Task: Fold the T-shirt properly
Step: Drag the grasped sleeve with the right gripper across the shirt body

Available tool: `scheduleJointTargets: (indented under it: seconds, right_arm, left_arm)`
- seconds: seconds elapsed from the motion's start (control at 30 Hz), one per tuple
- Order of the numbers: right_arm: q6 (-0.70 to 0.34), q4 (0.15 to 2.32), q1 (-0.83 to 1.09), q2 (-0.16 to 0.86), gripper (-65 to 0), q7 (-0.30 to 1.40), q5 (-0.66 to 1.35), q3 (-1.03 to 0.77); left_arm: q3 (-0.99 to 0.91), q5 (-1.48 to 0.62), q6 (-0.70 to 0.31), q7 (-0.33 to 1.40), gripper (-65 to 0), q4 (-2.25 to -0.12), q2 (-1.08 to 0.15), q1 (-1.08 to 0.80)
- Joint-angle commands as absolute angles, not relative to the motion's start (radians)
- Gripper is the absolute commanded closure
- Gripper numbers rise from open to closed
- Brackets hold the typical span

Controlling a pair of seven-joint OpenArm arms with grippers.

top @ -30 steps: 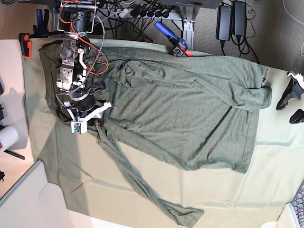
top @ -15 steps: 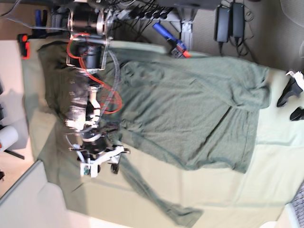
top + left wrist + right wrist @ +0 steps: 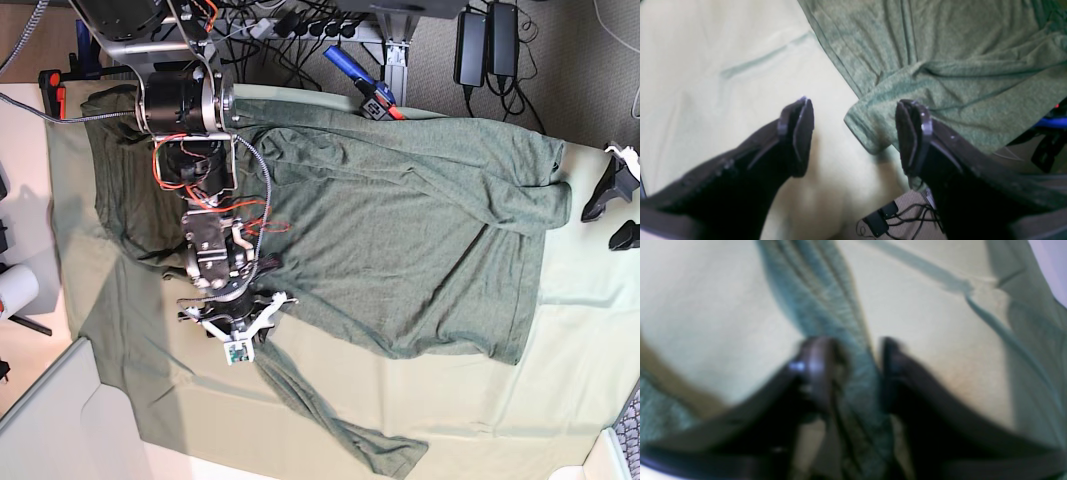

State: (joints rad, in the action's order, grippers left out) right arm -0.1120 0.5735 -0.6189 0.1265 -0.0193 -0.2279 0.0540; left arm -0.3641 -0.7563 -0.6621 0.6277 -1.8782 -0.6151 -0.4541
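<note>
T-shirt spread on tablecloth; right fingers straddle bunched strip.

We see a table under a pale tablecloth, with the olive T-shirt spread directly on it.

Right hand: dark fingers flanking bunched T-shirt strip; pale tablecloth beneath; view blurred.

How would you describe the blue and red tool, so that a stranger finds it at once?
Start from the T-shirt spread over the pale tablecloth. Follow its top edge to the middle, where the blue and red tool lies slanted across the cloth's border. It is the only bright blue thing there.
</note>
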Motion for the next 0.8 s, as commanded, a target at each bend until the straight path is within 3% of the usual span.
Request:
scheduleJointTargets:
  seconds: [0.0,0.03,0.23,0.4,0.53,0.77]
  right_arm:
    - [-0.108,0.598,-0.651,0.13,-4.2,-0.034,-0.228,0.053]
    - [-0.109,0.604,-0.651,0.127,0.0,-0.033,-0.228,0.053]
    - [-0.146,0.717,-0.62,0.094,0.0,0.012,-0.228,0.056]
    - [-0.199,0.966,-0.494,0.086,0.0,0.099,-0.155,0.111]
    - [-0.199,1.177,-0.376,0.088,0.0,0.195,-0.149,0.174]
    - [-0.199,1.475,-0.173,0.154,0.0,0.244,-0.134,0.266]
  left_arm:
    - [-0.374,-0.774,-0.658,0.606,-41.6,-1.892,-0.632,-0.449]
    - [-0.374,-0.774,-0.658,0.605,-41.6,-1.892,-0.632,-0.449]
    - [-0.374,-0.773,-0.658,0.604,-41.6,-1.892,-0.632,-0.449]
    - [-0.374,-0.773,-0.657,0.602,-41.6,-1.892,-0.632,-0.448]
    - [-0.374,-0.747,-0.582,0.584,-41.6,-1.887,-0.635,-0.448]
    - [-0.373,-0.736,-0.568,0.568,-41.6,-1.853,-0.635,-0.383]
